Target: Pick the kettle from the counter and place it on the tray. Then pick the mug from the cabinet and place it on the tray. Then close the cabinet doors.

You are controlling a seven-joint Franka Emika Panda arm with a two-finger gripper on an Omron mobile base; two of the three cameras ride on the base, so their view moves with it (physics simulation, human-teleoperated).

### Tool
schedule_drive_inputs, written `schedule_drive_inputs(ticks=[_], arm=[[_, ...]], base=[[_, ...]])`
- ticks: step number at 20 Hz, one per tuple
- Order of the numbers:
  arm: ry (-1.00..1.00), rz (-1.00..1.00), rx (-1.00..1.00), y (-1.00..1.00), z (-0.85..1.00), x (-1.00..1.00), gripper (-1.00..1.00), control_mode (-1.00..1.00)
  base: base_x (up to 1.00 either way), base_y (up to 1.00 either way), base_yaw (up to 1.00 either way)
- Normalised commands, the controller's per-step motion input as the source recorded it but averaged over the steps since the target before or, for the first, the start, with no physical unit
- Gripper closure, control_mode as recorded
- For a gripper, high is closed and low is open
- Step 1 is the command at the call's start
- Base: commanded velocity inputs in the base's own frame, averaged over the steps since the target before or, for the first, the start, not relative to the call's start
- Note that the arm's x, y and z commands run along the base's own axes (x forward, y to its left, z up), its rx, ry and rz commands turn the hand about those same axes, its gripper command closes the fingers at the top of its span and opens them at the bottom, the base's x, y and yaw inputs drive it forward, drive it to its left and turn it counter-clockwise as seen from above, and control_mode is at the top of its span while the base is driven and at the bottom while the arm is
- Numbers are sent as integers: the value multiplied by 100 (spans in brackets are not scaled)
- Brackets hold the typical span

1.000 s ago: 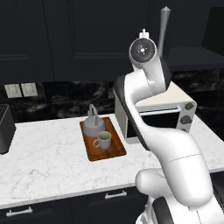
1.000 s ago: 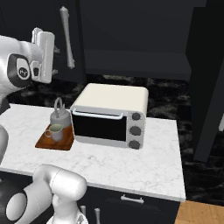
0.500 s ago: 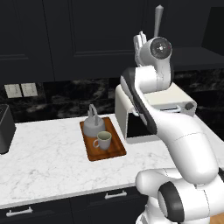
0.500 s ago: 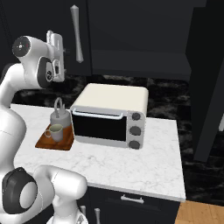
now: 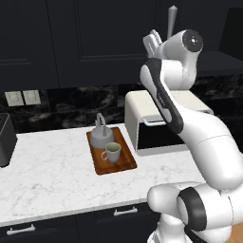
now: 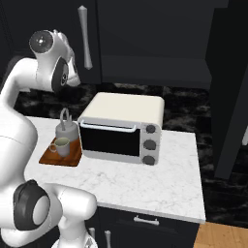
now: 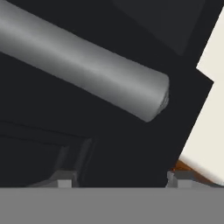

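The gray kettle (image 5: 101, 136) (image 6: 65, 129) and the pale mug (image 5: 112, 152) (image 6: 60, 145) both stand on the reddish-brown tray (image 5: 124, 163) (image 6: 48, 158) on the white counter (image 5: 47, 175) (image 6: 169, 179). My gripper (image 5: 153, 41) (image 6: 72, 63) (image 7: 120, 179) is raised in front of the black cabinet door (image 5: 109, 42) (image 6: 145, 29), just left of the lower part of its silver bar handle (image 5: 172, 20) (image 6: 85, 36) (image 7: 87, 70). In the hand view the fingertips (image 7: 64, 179) stand wide apart with nothing between them; the bar lies just ahead of them. The jaws are open.
A cream toaster oven (image 5: 161, 118) (image 6: 121, 128) sits right of the tray, under my arm. A tall dark panel (image 6: 232, 87), seemingly a door swung out, stands at the far right. Wall sockets (image 5: 22, 98) and a dark appliance (image 5: 5, 137) are on the left.
My arm has swung toward the cabinet front and the hand has turned. The door's silver handle shifted with it, then held still. Kettle, mug and tray have not moved.
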Motion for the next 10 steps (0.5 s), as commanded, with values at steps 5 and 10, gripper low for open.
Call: schedule_drive_inputs(ticks=[5, 10], arm=[[0, 18, -30, 9, -10, -44, -100, -100], [0, 4, -20, -2, -1, -80, -100, -100]], base=[[0, 0, 0], [0, 0, 0]])
